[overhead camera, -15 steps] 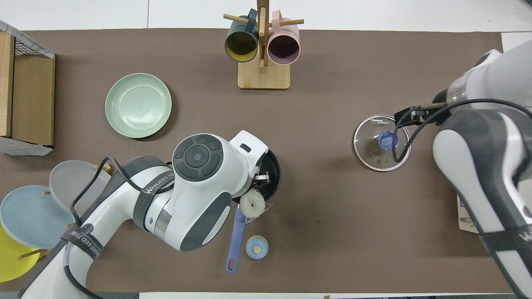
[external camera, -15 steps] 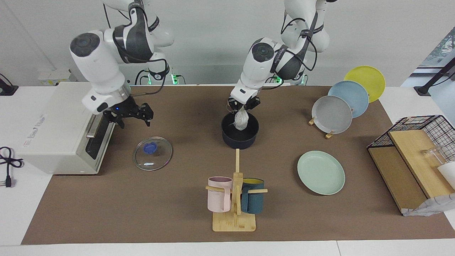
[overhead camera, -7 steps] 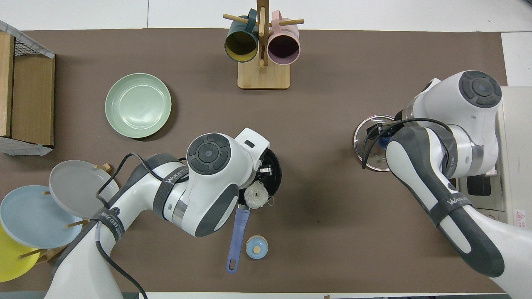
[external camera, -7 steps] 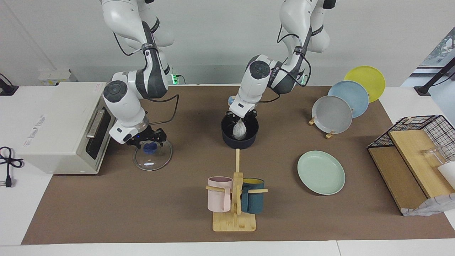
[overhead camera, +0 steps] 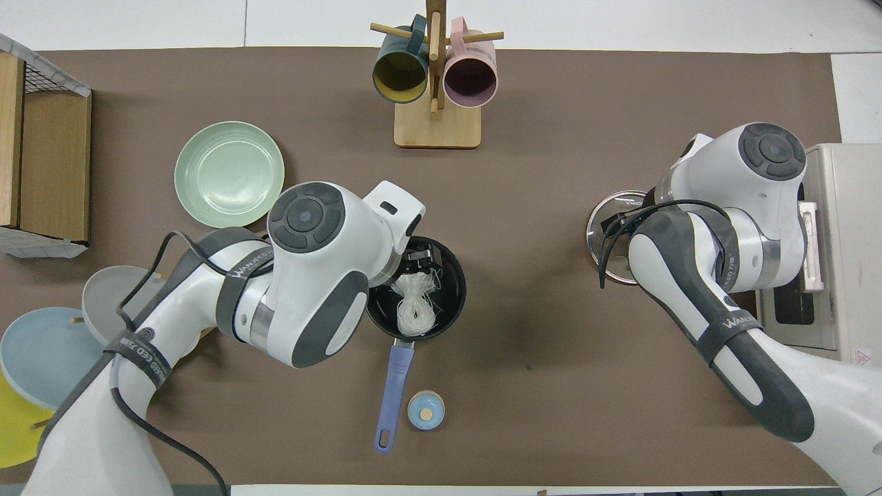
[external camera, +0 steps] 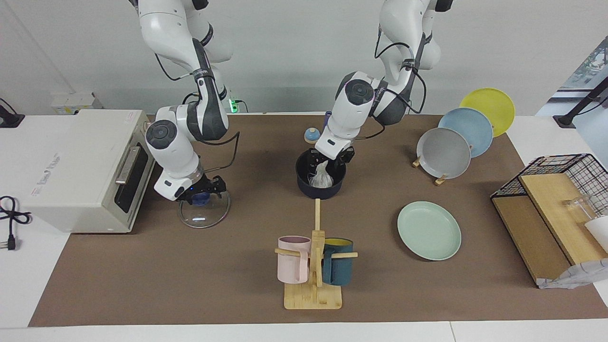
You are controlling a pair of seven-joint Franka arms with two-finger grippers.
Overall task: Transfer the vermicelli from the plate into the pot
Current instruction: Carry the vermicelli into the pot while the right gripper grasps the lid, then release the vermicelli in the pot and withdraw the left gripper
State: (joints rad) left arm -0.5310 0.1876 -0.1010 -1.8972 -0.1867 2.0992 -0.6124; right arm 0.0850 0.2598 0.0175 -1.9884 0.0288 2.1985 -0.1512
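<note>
Whitish, translucent vermicelli (overhead camera: 413, 310), one tangled nest that I can count, lies inside the single small round dark navy pot (external camera: 321, 180), whose long blue straight handle (overhead camera: 391, 396) points to six o'clock in the overhead view. One round pale mint-green plate (external camera: 429, 231) sits bare at about ten o'clock from the pot in the overhead view, toward the left arm's end of the table. The left gripper (external camera: 331, 161) hangs over the pot's rim just above the noodles; whether its fingers are parted I cannot tell. The right gripper (external camera: 203, 192) is down at the blue knob of one round glass lid (external camera: 204, 209), at three o'clock from the pot in the overhead view; its grip I cannot tell either. Two mugs hang on one wooden mug stand (external camera: 313, 289), and three plates (external camera: 470, 126) stand in one wooden rack. Both arm sleeves bear lettering, partly legible as "WANJEED".
</note>
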